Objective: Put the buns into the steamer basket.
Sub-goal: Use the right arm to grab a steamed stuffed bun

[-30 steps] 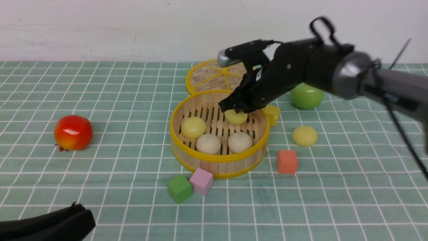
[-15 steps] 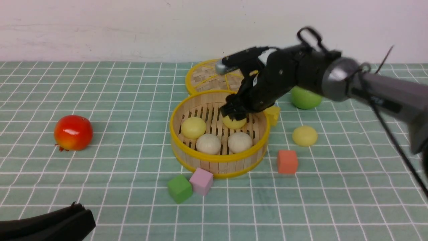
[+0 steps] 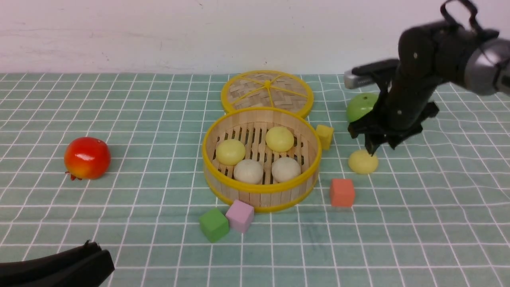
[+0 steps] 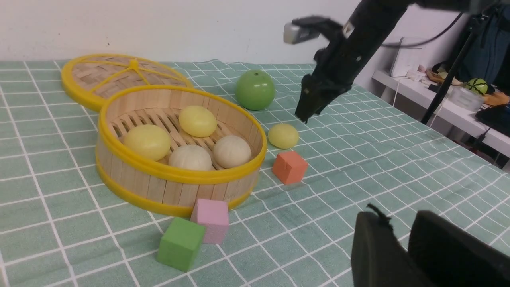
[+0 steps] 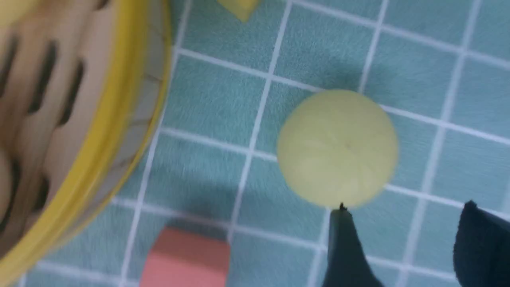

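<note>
Above the yellow bun [image 3: 363, 162] beside the steamer basket [image 3: 261, 188], right hand [image 3: 372, 148] wide, empty; left hand [image 4: 400, 218] narrow.

5 buns [image 3: 280, 138], 4 cubes [image 3: 342, 192], 2 fruits [image 3: 87, 157], 1 steamer basket [image 3: 261, 187] and 1 lid [image 3: 247, 89].

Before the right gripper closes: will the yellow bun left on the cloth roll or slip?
The loose bun looks domed with a flattish base, so a nudge probably slides it rather than rolling it. Its smooth curved top may slip from the right gripper if pinched high.
</note>
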